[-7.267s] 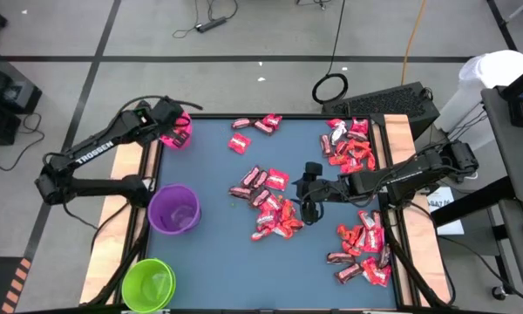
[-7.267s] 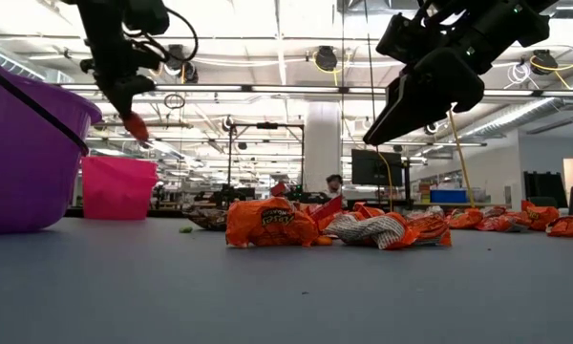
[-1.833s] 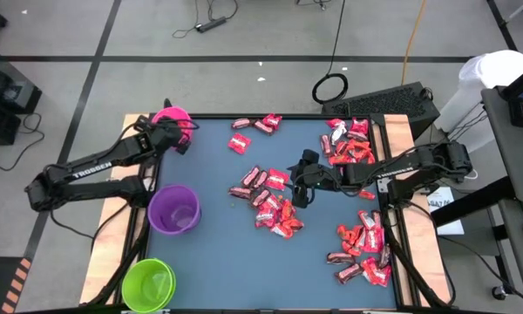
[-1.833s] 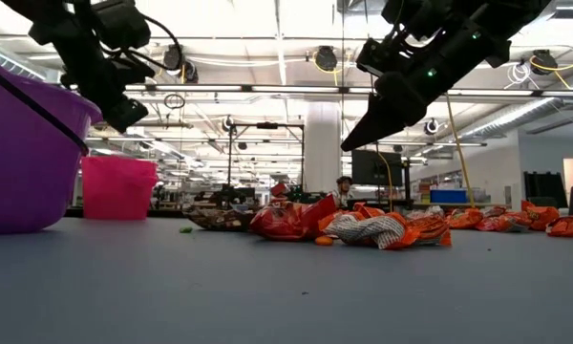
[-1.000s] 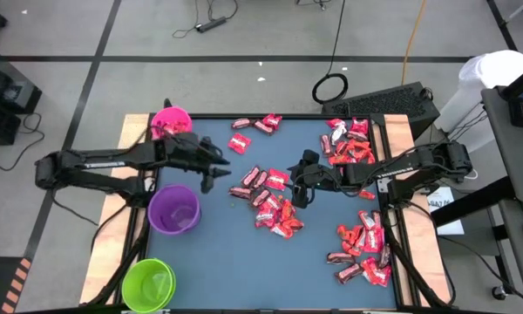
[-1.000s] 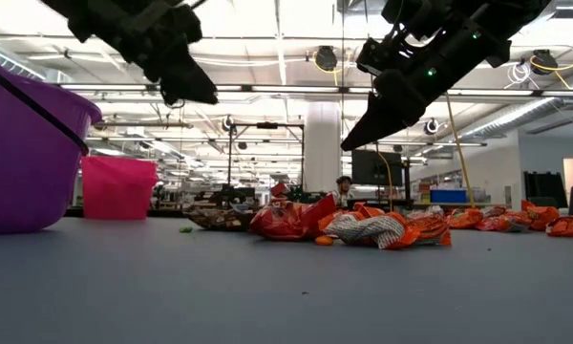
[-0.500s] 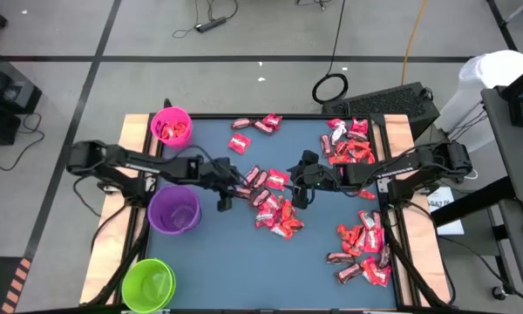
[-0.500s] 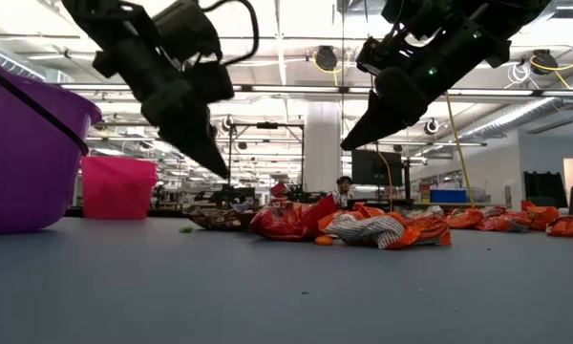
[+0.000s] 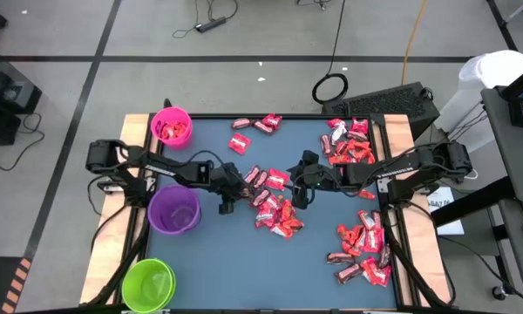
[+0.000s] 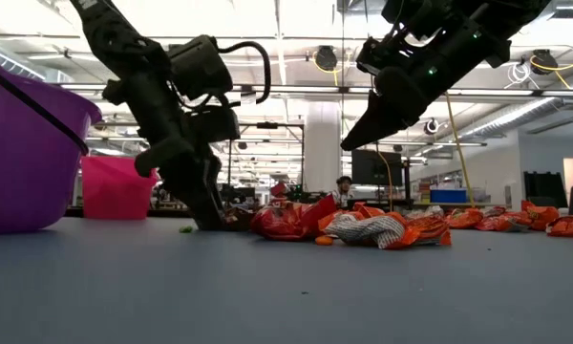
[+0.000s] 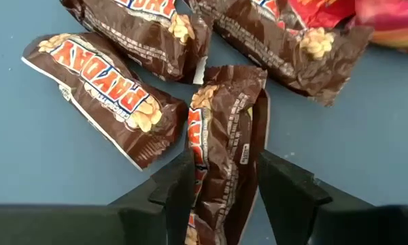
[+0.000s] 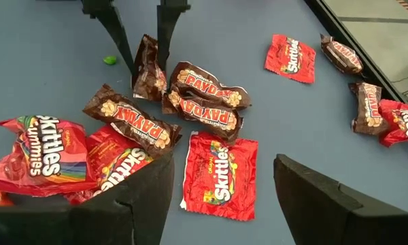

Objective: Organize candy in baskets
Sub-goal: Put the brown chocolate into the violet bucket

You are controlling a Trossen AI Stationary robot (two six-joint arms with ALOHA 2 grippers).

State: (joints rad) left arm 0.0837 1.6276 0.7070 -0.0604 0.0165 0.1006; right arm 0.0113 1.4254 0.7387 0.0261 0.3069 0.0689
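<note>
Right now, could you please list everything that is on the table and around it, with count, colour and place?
pink basket: one, far left corner, candy inside
purple basket: one, left edge, middle
green basket: one, near left corner
candy: many, red and brown; centre pile, far edge, right side
brown candy bar: one, between the left gripper's fingers
table: one, blue-grey
left gripper: open, down over the brown bar
right gripper: open, above centre pile

A black box-like case lies off the table (image 9: pixel 209 262) at one o'clock, a cable loop (image 9: pixel 330 88) just beside it.
</note>
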